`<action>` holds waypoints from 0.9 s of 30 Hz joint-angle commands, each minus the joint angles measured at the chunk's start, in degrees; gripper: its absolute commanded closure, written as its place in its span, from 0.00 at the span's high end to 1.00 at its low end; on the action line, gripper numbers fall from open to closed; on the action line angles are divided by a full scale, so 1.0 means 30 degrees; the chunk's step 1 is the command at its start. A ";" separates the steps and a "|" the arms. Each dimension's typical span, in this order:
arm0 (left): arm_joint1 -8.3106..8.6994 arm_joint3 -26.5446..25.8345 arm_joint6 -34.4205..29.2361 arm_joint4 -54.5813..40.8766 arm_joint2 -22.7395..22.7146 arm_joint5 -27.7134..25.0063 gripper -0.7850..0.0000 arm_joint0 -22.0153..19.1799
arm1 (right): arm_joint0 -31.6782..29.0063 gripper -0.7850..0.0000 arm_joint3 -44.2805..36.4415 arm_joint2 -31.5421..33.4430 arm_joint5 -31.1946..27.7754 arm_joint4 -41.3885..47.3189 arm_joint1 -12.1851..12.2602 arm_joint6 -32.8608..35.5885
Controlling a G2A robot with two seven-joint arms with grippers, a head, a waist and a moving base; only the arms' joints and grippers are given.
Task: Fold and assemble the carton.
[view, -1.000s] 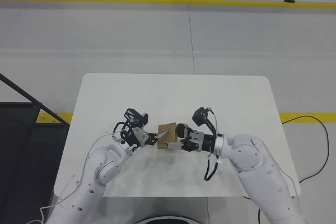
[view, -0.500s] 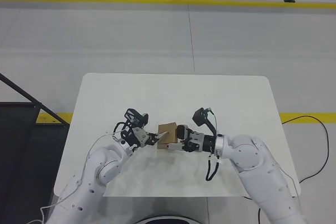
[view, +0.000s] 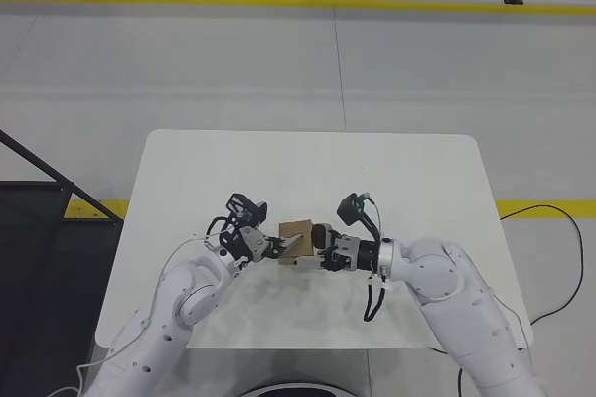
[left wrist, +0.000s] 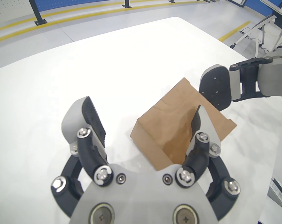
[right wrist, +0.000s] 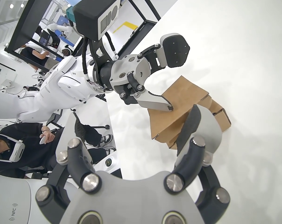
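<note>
Item 1, carton (view: 296, 238): brown cardboard, partly folded, held up above the white table (view: 407, 179) near its middle, a little toward the left edge and about midway between the far and near edges. Top panel sloping, with 1 sharp fold along the side nearest the left arm. Loose end flaps with notched tabs at the end facing the right arm, not tucked in. Item 2, left tool (left wrist: 142, 104): spread wide, gripping nothing. 1 finger (left wrist: 200, 122) laid on the carton's top panel with its tip touching the cardboard. The other finger (left wrist: 94, 117) held clear of the carton above bare table just beside it. Item 3, right tool (right wrist: 135, 113): likewise spread wide, with nothing clamped between its 2 fingers. 1 finger (right wrist: 197, 122) set against the carton's flap end. The other finger (right wrist: 76, 129) well apart from the cardboard, out toward the table's near edge. From the left wrist, 1 black pad (left wrist: 215, 87) of this tool seen at the carton's end corner; touching or just short of it, cannot tell. Arrangement: 2 tools facing each other from opposite ends of the carton, left tool on the left-edge side, right tool on the right-edge side, each with 1 finger at the cardboard. Carton lifted clear of the table surface.
</note>
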 commanded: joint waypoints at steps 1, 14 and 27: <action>-0.0011 0.0022 -0.0028 -0.0003 0.0017 -0.0006 1.00 -0.0028 | 0.0048 1.00 0.0046 -0.0054 0.0020 0.0006 0.0008 0.0004; -0.0096 0.0188 -0.0022 0.0020 0.0153 -0.0015 1.00 -0.0148 | 0.0363 1.00 0.0390 -0.0425 0.0087 0.0216 0.0066 0.0035; -0.0150 0.0224 -0.0103 0.0080 0.0159 -0.0005 1.00 -0.0176 | 0.0379 1.00 0.0456 -0.0538 -0.0033 0.0566 0.0188 0.0108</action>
